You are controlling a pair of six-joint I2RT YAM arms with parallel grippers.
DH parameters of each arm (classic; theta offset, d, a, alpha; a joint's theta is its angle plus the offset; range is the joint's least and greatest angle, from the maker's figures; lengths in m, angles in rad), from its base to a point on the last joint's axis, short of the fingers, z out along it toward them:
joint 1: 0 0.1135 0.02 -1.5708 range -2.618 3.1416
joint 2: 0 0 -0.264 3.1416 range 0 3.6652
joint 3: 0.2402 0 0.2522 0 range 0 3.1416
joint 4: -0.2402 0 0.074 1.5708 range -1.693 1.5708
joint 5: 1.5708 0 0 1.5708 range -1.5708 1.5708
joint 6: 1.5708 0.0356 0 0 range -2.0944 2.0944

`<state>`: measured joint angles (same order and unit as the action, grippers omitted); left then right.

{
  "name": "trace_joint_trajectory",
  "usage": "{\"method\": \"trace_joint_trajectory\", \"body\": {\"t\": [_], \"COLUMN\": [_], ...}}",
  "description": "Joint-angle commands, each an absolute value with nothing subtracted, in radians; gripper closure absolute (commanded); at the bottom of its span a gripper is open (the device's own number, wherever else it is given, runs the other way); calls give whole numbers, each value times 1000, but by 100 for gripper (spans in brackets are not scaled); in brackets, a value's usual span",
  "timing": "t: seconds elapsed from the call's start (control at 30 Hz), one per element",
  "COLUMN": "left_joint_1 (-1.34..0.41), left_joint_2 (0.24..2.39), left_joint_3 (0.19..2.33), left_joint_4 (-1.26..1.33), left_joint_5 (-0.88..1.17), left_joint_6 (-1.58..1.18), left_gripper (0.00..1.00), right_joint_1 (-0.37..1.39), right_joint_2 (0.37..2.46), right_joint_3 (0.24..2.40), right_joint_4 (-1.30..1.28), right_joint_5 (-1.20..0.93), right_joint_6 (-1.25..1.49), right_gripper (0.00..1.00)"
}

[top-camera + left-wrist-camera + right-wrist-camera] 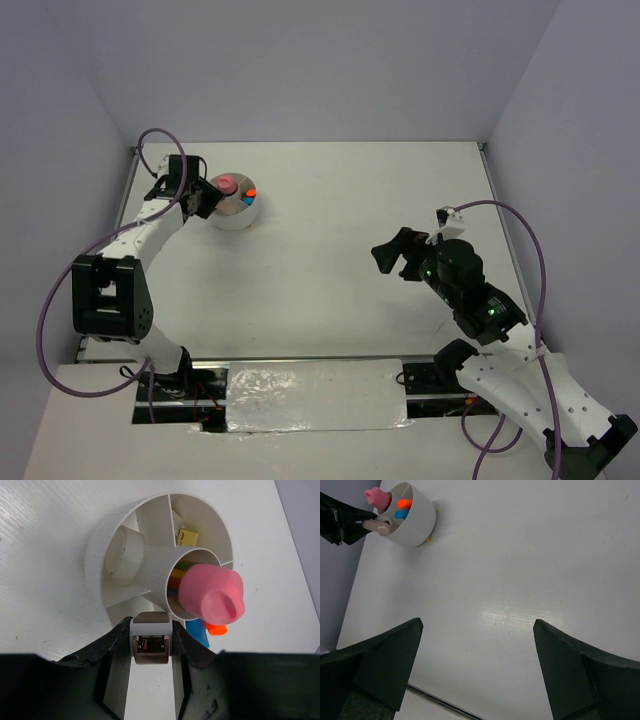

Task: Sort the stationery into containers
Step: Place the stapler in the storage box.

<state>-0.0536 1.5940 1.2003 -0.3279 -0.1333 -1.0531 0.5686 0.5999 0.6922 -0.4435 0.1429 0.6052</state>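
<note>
Overhead, a plain white tabletop point(330, 260) sat inside a booth with pale lavender walls point(320, 60) on the far, left and right sides. A crinkled, shiny sheet point(315, 398) lay along the near edge, between the two arm bases.

A round white divided dish point(96, 552) stood near the tabletop's far left corner. A pink cylinder point(212, 597) rose upright from its central tube and hid most of what lay inside. Only bits of yellow and red showed there, too covered to name. A blue cap point(196, 630) and an orange cap point(216, 628) stuck out of the compartment beside the tube. A tan block point(187, 536) lay in another compartment, on the side of the dish opposite the left gripper.

The left gripper point(151, 631) reached in from the side facing the left edge. Its black jaws were clamped on a small tan-and-white block point(151, 649), held at the dish's rim above a wedge compartment. Whether that block touched the rim could not be told.

The right gripper point(477, 630) hung over the right half of the tabletop, well apart from the dish. Its fingers were spread wide with only bare surface between them.
</note>
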Motion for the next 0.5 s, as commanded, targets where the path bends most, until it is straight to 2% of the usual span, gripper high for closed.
{"method": "trace_joint_trajectory", "body": {"t": [0.0,0.27,0.4,0.47], "left_joint_1": [-48,-48,-48,-48], "left_joint_2": [1545,1560,1551,1545], "left_joint_3": [1169,1147,1146,1143], "left_joint_4": [-233,-202,-218,-215], "left_joint_5": [-144,-135,-147,-147], "left_joint_6": [-1092,-1118,-1129,-1126], "left_gripper": [100,100,79,88], "right_joint_1": [572,571,569,571], "right_joint_2": [601,601,601,603], "right_joint_3": [703,721,723,721], "right_joint_4": [-451,-471,-469,-469], "right_joint_5": [152,160,158,158], "right_joint_6": [592,580,577,578], "right_gripper": [0,0,0,0]}}
